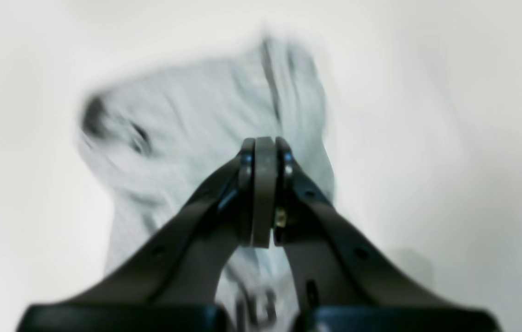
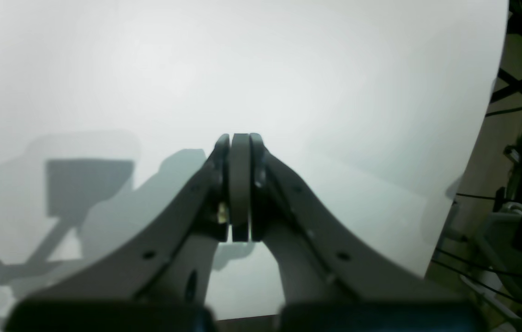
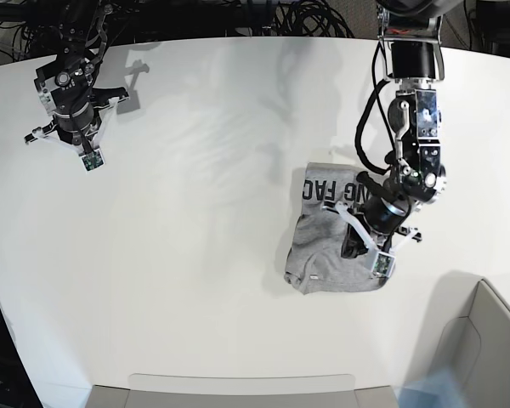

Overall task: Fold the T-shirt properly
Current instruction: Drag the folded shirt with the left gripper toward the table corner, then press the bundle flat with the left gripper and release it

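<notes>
Overhead view of a white table. At far left, near the table's back edge, the right claw hangs above bare surface, its jaws pressed together and holding nothing. Toward the right side lies the T-shirt, a heather-grey bundle folded small, with black block lettering showing along its far edge. The left claw hangs directly over the shirt's right part, jaws together, empty; its wrist view is blurred.
</notes>
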Controlling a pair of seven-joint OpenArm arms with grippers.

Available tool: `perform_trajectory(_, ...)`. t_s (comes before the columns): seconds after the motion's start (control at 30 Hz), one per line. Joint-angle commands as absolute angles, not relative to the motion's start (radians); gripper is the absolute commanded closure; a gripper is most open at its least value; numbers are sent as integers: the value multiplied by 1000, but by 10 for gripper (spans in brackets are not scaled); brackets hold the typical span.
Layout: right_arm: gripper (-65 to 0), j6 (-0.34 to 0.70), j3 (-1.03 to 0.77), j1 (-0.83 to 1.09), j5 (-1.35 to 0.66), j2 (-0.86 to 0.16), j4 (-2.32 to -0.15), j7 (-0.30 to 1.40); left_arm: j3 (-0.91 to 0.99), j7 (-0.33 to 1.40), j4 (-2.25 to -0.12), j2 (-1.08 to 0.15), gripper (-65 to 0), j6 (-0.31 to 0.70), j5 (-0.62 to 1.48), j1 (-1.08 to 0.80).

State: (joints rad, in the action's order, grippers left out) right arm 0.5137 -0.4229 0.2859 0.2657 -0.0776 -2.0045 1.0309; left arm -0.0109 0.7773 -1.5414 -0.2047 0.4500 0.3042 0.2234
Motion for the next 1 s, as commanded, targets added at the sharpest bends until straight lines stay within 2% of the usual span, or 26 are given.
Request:
perform_trajectory(0.0, 0, 526, -427, 280, 272, -87, -2020, 1020, -10, 750, -1524, -208, 0, 452, 312, 263)
perform_trajectory(0.33, 0, 526, -427, 294, 272, -87, -2020, 1020, -10, 720, -1216, -208, 0, 453, 312, 363)
perform_trajectory(0.57, 0, 526, -424, 292, 272, -87, -2020, 1021, -12, 611, -975, -216, 0, 453, 312, 374)
perform_trajectory(0.97, 0, 526, -424, 286, 272, -90, -2020, 1017, -4, 512, -909, -395, 0, 460, 312, 289)
